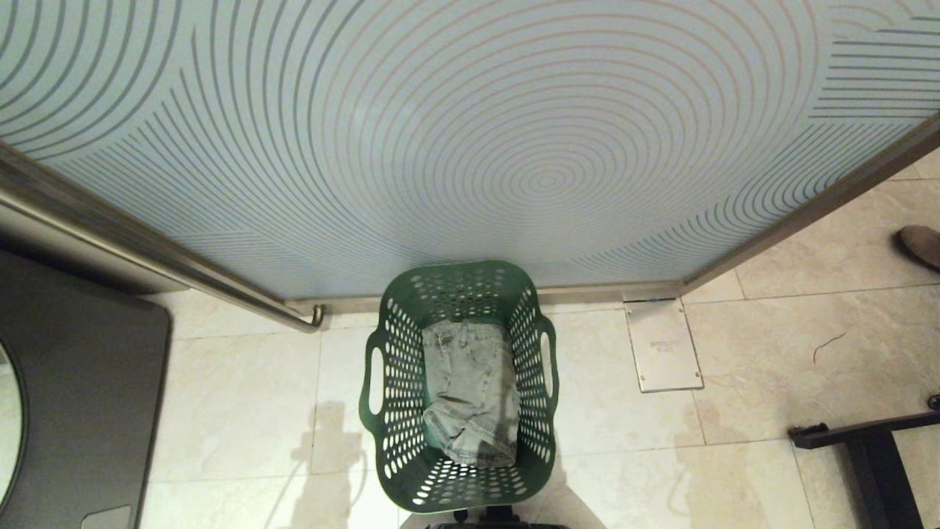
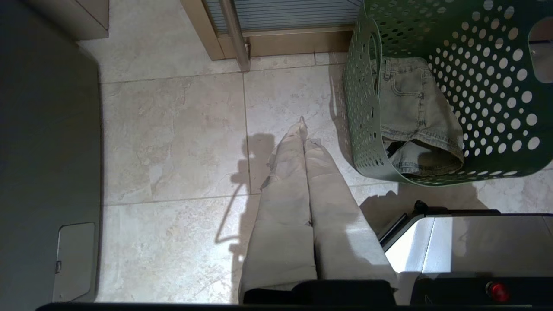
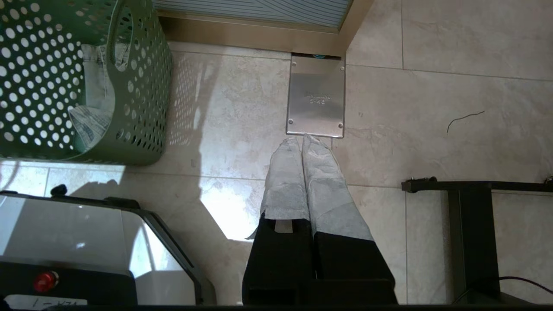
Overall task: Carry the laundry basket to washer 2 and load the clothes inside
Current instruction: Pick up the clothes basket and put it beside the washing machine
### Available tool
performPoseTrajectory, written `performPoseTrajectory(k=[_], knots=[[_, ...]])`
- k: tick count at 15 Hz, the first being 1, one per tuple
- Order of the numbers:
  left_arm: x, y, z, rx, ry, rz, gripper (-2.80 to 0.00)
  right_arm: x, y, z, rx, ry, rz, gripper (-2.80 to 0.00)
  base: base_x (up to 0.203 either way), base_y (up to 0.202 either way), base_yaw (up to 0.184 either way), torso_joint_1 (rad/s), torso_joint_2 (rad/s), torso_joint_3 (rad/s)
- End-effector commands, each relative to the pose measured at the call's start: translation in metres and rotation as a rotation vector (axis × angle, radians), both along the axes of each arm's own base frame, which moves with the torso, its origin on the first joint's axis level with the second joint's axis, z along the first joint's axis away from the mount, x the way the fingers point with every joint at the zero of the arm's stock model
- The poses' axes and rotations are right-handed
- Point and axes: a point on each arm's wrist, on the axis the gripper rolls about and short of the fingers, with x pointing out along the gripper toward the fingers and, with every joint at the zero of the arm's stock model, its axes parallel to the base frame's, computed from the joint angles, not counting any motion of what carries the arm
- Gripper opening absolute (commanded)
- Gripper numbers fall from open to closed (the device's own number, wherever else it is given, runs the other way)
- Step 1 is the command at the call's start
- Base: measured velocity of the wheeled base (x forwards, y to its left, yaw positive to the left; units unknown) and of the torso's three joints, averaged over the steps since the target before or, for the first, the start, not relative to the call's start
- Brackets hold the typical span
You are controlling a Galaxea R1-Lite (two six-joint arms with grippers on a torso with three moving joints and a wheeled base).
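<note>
The dark green laundry basket point(image 1: 400, 382) stands on the tiled floor right in front of me, against a glass door. The clothes point(image 1: 470, 397), a folded pale denim garment, lie inside it. My left gripper point(image 2: 303, 125) hangs shut and empty over the floor, to the left of the basket point(image 2: 363, 108) with the denim point(image 2: 410, 103). On the other side of the basket point(image 3: 147, 86), my right gripper point(image 3: 300, 140) is shut and empty above a metal floor plate. Neither arm shows in the head view. No washer label is visible, so washer 2 cannot be picked out.
A dark grey appliance front point(image 1: 81, 397) with a sliver of round glass fills the left edge. The patterned glass door point(image 1: 470, 132) has a steel handle rail point(image 1: 183, 268). A metal floor plate point(image 1: 663, 345), a black stand leg point(image 1: 866, 441) and a person's shoe point(image 1: 922, 246) are on the right.
</note>
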Motion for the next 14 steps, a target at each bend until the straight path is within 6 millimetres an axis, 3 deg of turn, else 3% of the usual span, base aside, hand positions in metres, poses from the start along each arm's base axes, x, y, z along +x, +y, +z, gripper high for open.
performPoseTrajectory(k=[1, 3, 5, 6, 8, 9, 11, 14], knots=[[-0.003, 0.000, 0.011, 0.006, -0.024, -0.001, -2.80, -0.001, 0.000, 0.004, -0.004, -0.016, -0.001, -2.80, 0.000, 0.000, 0.000, 0.000, 0.00, 0.000], [-0.014, 0.000, 0.057, 0.008, -0.068, -0.004, -2.80, -0.011, 0.000, 0.039, 0.019, -0.087, -0.012, -2.80, 0.000, 0.000, 0.000, 0.000, 0.00, 0.000], [-0.016, 0.000, 0.116, 0.007, -0.034, -0.010, -2.80, -0.028, 0.000, 0.106, 0.046, -0.129, -0.018, -2.80, 0.000, 0.000, 0.000, 0.000, 0.00, 0.000], [-0.002, 0.000, 0.142, 0.007, 0.042, -0.018, -2.80, -0.026, 0.000, 0.139, 0.069, -0.104, -0.018, -2.80, 0.000, 0.000, 0.000, 0.000, 0.00, 0.000], [0.044, -0.001, 0.172, 0.018, 0.250, -0.038, -2.80, 0.019, 0.000, 0.186, 0.127, 0.068, -0.025, -2.80, 0.000, 0.000, 0.000, 0.000, 0.00, 0.000], [0.072, -0.001, 0.177, 0.020, 0.359, -0.053, -2.80, 0.048, 0.000, 0.199, 0.162, 0.159, -0.028, -2.80, 0.000, 0.000, 0.000, 0.000, 0.00, 0.000], [0.131, -0.003, 0.171, -0.006, 0.564, -0.094, -2.80, 0.111, 0.000, 0.212, 0.251, 0.304, -0.037, -2.80, 0.000, 0.000, 0.000, 0.000, 0.00, 0.000], [0.196, -0.011, 0.151, -0.048, 0.686, -0.161, -2.80, 0.184, 0.009, 0.208, 0.333, 0.379, -0.001, -2.80, 0.000, 0.000, 0.000, 0.000, 0.00, 0.000]])
